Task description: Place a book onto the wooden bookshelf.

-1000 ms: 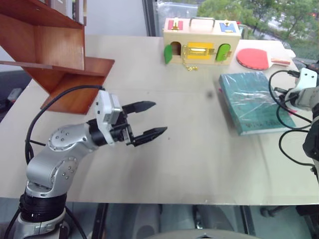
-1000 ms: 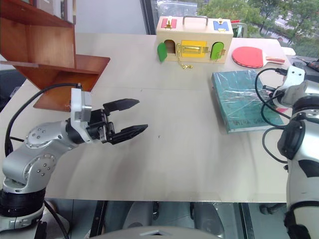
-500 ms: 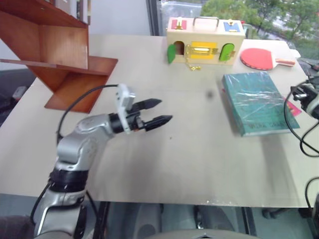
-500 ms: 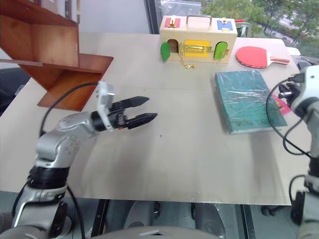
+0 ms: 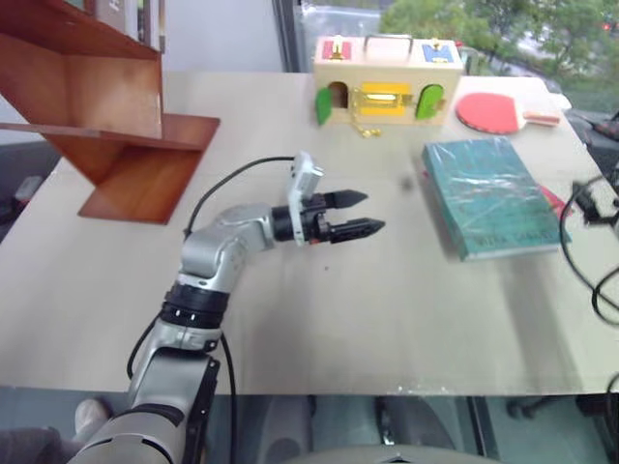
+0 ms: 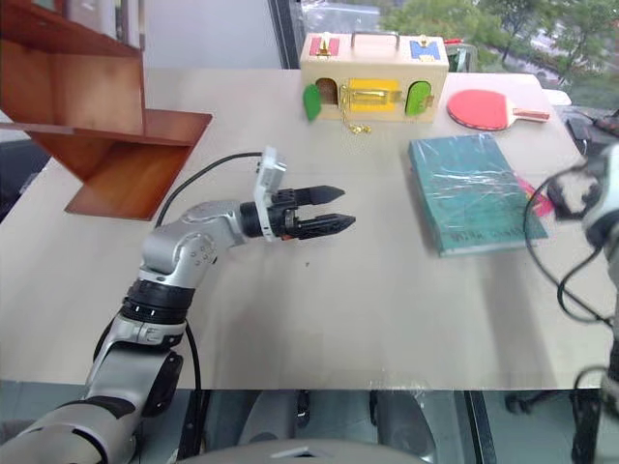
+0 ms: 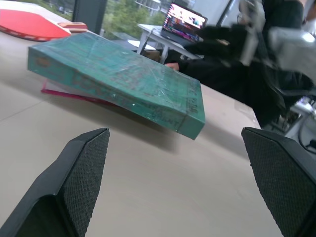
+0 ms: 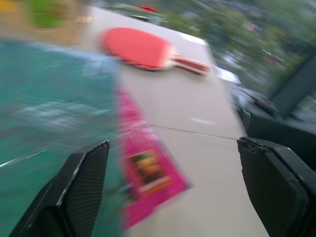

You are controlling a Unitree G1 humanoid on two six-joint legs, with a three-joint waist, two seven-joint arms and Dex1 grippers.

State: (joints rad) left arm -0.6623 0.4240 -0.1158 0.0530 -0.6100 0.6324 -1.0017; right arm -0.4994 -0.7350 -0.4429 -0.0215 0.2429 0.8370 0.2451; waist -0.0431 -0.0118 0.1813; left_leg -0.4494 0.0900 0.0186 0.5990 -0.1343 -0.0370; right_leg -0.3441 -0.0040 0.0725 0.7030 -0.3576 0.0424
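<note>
The teal book (image 5: 493, 193) lies flat on the right side of the table, on top of a smaller pink book (image 8: 148, 163). Far left at the back stands the reddish wooden bookshelf (image 5: 106, 116). My left gripper (image 5: 372, 213) hangs open over the middle of the table, level and pointing at the book, a short way from it. In the left wrist view the book (image 7: 123, 74) lies ahead between the spread fingers (image 7: 84, 168). My right gripper (image 8: 173, 145) is open and empty by the book's right edge, over the pink book.
A pale wooden toy box (image 5: 387, 79) with coloured doors stands at the back centre. A red paddle (image 5: 498, 111) lies to its right. Black cables (image 5: 590, 242) hang at the right table edge. An open laptop (image 7: 185, 22) sits on a desk beyond.
My left gripper has stretched out to the right across the table toward the book, still open. The right arm has drawn back toward the right edge of the head views.
</note>
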